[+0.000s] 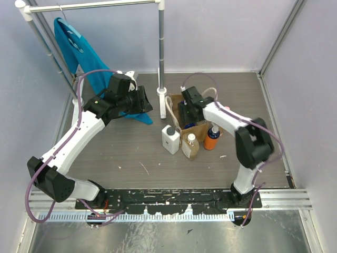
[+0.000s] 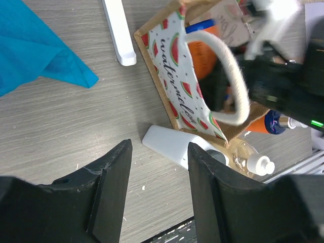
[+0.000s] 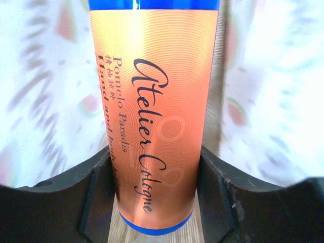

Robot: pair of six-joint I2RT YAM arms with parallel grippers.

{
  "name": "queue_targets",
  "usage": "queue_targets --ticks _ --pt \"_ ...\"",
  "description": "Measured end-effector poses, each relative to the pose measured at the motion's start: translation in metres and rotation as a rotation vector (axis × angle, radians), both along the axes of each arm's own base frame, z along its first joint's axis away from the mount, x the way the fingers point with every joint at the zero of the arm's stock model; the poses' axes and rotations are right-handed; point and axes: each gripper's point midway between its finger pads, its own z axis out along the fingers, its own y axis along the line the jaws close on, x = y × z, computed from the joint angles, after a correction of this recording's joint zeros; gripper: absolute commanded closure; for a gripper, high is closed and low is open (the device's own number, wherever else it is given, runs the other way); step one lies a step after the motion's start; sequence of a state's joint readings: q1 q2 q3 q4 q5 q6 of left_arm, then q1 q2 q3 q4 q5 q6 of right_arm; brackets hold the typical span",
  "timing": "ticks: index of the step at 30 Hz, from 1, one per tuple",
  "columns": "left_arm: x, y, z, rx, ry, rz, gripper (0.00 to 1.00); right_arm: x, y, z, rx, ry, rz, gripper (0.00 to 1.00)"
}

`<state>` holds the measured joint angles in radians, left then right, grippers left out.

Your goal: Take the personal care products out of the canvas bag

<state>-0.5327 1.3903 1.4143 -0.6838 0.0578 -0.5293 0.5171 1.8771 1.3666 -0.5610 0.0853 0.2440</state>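
White bottle (image 1: 170, 139), amber bottle (image 1: 190, 146), orange bottle (image 1: 212, 138) out; one left.
Mid-frame in the canvas bag (image 2: 172, 76), your right gripper (image 3: 156, 172) clasps the Atelier Cologne bottle (image 3: 154, 91); left gripper (image 2: 159, 152) half-open, empty.

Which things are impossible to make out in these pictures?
- Top view: the inside of the canvas bag, hidden by the right gripper.
- Right wrist: the top of the orange Atelier Cologne bottle, cut by the upper edge; whether the jaws touch it.
- Left wrist: the clear bottle, partly behind the bag.
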Motion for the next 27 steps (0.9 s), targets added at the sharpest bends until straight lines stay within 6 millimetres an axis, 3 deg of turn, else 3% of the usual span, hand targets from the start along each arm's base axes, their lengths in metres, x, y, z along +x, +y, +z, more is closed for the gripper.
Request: queue_targets --ticks 2,6,8,11,13,15,20,22,27 --pt "0.0 0.0 0.0 0.002 0.002 0.0 0.45 -0.005 -0.007 0.04 0.03 -0.095 -0.012 0.99" --pt "0.0 0.0 0.0 0.0 0.003 0.0 0.46 -0.002 -0.011 0.152 0.174 -0.384 -0.03 0.99" --pt "-0.001 0.0 0.0 -0.003 0.006 0.0 0.46 -0.004 -0.014 0.196 0.233 -0.502 -0.036 0.99" --pt "-0.001 -0.002 -0.002 -0.008 0.013 -0.004 0.46 -0.011 -0.019 0.239 0.289 -0.621 -0.036 0.99" --pt "-0.001 -0.003 -0.002 -0.01 0.018 -0.003 0.46 -0.012 -0.021 0.247 0.301 -0.661 -0.029 0.99" --pt "-0.001 -0.003 -0.003 -0.012 0.02 -0.002 0.46 -0.013 -0.021 0.24 0.3 -0.674 -0.017 0.99" --pt "-0.001 -0.002 -0.003 -0.01 0.019 0.0 0.46 -0.027 -0.013 0.2 0.309 -0.611 0.062 0.99" --pt "0.0 -0.001 -0.002 -0.001 0.012 0.006 0.45 -0.037 -0.003 0.193 0.346 -0.576 0.12 0.99" --pt "0.002 0.012 0.006 0.037 -0.031 0.042 0.42 -0.076 0.034 0.215 0.504 -0.548 0.312 0.99"
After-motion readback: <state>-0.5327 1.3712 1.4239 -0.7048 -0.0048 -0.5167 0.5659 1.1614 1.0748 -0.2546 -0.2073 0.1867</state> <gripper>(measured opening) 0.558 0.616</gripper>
